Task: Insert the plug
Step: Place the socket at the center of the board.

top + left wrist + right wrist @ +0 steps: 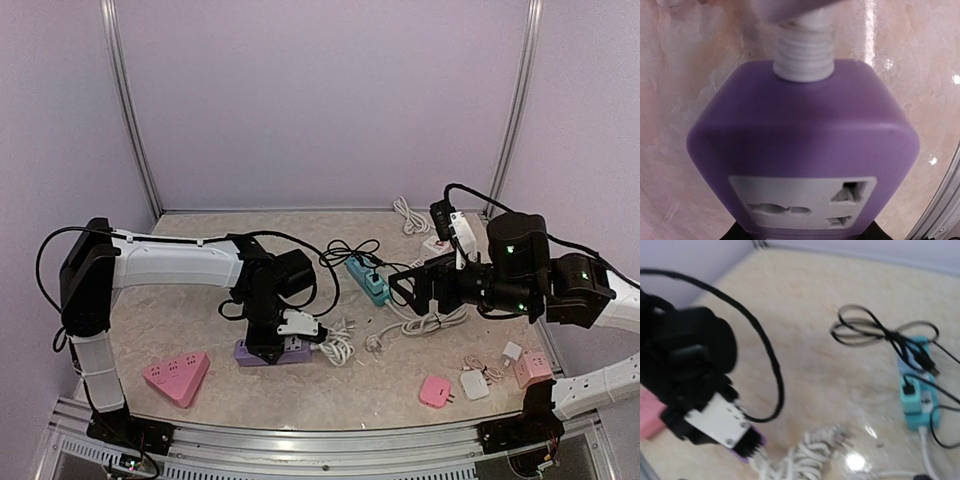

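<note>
Clamped on the purple socket block (243, 352) at lower centre by the left gripper (267, 346) — spread wide, holding nothing (mid-right, just above a white cord (437, 322)), at the right gripper (400, 295).

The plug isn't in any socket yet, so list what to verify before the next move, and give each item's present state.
1. Grip: the left pincer looks clamped on the purple power strip: ok.
2. Access: the socket face shows unobstructed holes: ok.
3. Free arm: the right pincer is open and holds nothing: ok.
4. Target: the white coiled cord lies right beside the strip, in plain view of the right wrist camera: ok.
5. Plug picked up: not ok.
6. Prongs match the socket holes: cannot tell, the plug is too blurred.
</note>
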Action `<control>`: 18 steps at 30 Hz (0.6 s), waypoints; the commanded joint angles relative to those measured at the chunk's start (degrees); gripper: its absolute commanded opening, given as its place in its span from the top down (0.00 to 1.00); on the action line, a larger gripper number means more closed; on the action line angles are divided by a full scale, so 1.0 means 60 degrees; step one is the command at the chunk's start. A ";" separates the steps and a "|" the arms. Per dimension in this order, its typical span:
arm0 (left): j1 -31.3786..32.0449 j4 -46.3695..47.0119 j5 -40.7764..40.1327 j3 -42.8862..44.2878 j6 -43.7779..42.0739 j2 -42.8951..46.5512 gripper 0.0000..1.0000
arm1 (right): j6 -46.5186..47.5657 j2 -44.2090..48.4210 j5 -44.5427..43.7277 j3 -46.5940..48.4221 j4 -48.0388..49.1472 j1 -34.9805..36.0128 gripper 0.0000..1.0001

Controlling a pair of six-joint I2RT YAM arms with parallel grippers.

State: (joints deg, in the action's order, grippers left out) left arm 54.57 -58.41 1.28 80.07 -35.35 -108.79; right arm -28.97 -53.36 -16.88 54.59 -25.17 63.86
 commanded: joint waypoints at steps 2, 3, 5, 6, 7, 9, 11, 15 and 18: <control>0.0014 0.0350 0.0020 -0.0133 0.0246 -0.0464 0.78 | -0.0374 -0.0917 -0.1147 0.0628 -0.1059 0.0041 0.01; 0.0015 0.0350 0.0021 -0.0140 0.0252 -0.0491 0.73 | -0.0405 -0.1186 -0.1186 0.0850 -0.1212 -0.0005 0.01; 0.0012 0.0317 0.0081 -0.0147 0.0267 -0.0528 0.62 | -0.0547 -0.1716 -0.1198 0.1275 -0.1575 -0.0165 0.00; 0.0005 0.0273 0.0124 -0.0160 0.0256 -0.0529 0.54 | -0.0650 -0.1946 -0.1199 0.1484 -0.1785 -0.0253 0.01; 0.0006 0.0249 0.0157 -0.0162 0.0249 -0.0504 0.46 | -0.0745 -0.2164 -0.1179 0.1649 -0.1967 -0.0368 0.00; 0.0009 0.0158 0.0233 -0.0151 0.0141 -0.0416 0.34 | -0.0958 -0.2486 -0.1079 0.1864 -0.2257 -0.0627 0.00; -0.0016 0.0103 0.0284 -0.0095 0.0049 -0.0201 0.27 | -0.1148 -0.2661 -0.0848 0.1904 -0.2314 -0.0936 0.00; -0.0134 -0.0419 0.0690 0.0320 -0.0165 0.0377 0.12 | -0.1601 -0.2863 -0.0615 0.1834 -0.2581 -0.1451 0.00; -0.0237 -0.0793 0.0991 0.0603 -0.0286 0.0741 0.10 | -0.1943 -0.2761 -0.0511 0.1697 -0.2715 -0.1761 0.00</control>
State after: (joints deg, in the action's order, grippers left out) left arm 54.06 -59.88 3.70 80.42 -35.55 -109.19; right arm -36.75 -70.37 -21.10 64.79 -38.00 55.29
